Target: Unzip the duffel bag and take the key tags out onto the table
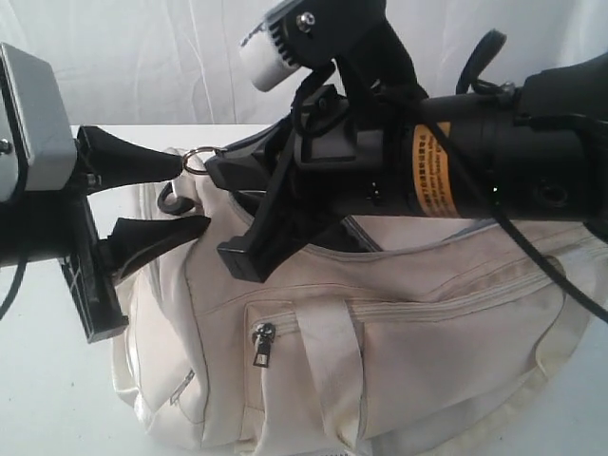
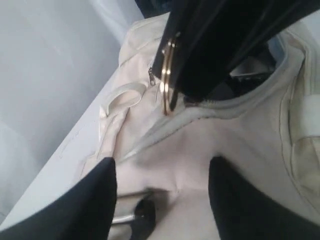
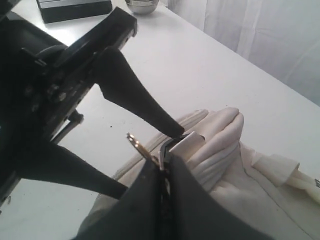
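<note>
The cream duffel bag [image 1: 427,313] lies on the white table [image 1: 47,380] before us. At its left end our right gripper [image 1: 213,171] pinches a small metal ring [image 1: 198,160] at the bag's top; our left gripper [image 1: 194,195] stands part open beside it.

1. The duffel bag [image 1: 427,332] is plain cream with grey zipper tape.
2. The table [image 1: 38,380] is plain white.
3. The left gripper [image 1: 195,192] and right gripper [image 1: 214,169] are black.
4. The ring [image 1: 198,160] is shiny, brassy metal.
5. The warning label [image 1: 432,176] is orange with black print.
</note>
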Controlling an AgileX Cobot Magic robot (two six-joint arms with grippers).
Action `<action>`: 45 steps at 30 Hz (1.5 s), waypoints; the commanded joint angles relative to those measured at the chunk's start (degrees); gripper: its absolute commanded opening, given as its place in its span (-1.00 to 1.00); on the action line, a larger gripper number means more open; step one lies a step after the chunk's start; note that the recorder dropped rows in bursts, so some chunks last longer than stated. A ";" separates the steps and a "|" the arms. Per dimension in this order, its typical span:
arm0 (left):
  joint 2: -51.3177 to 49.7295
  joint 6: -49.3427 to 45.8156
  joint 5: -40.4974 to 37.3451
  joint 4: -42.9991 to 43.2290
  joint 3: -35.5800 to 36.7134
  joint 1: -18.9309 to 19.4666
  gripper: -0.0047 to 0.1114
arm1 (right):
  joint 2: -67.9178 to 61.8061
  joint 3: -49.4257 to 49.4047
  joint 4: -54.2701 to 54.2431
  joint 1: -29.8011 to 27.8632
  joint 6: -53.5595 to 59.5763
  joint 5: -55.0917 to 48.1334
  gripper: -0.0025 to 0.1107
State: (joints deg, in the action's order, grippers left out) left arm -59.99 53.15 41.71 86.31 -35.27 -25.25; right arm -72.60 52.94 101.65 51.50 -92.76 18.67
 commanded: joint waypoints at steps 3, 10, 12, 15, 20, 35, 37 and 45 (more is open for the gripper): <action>-6.02 -7.26 3.25 -8.37 0.18 0.02 0.09 | 1.85 0.98 -1.70 -0.07 -2.56 2.52 -0.96; -10.03 -10.70 1.10 -16.01 0.18 0.02 -0.90 | 1.85 0.36 -1.70 -0.07 -2.54 2.65 -0.96; -10.03 -11.25 -0.39 -17.53 0.18 0.02 -0.92 | 1.85 -0.44 -1.70 -0.18 -2.54 2.31 -0.96; -10.03 -11.25 -2.74 -19.48 0.18 0.02 -0.92 | 1.85 -1.94 -1.70 -0.18 -2.54 2.55 -0.96; -10.03 -11.25 -5.97 -19.48 0.18 0.02 -0.92 | 2.45 -3.96 -1.70 -0.18 -2.54 3.35 -0.96; -2.33 10.59 -3.59 -6.50 0.18 0.02 -0.07 | 3.18 -4.38 -1.70 -0.18 -5.44 -6.13 -0.96; -0.30 17.33 -0.25 -3.30 0.18 0.02 0.16 | 3.18 -4.38 -1.70 -0.18 -5.44 -6.13 -0.96; 1.76 30.61 6.53 2.55 1.56 -0.07 0.21 | 3.06 -3.87 -4.25 -0.18 -5.44 -5.51 -0.96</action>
State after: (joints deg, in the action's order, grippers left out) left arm -58.74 81.36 47.28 87.39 -34.79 -25.25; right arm -70.36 48.50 99.44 51.39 -97.83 13.64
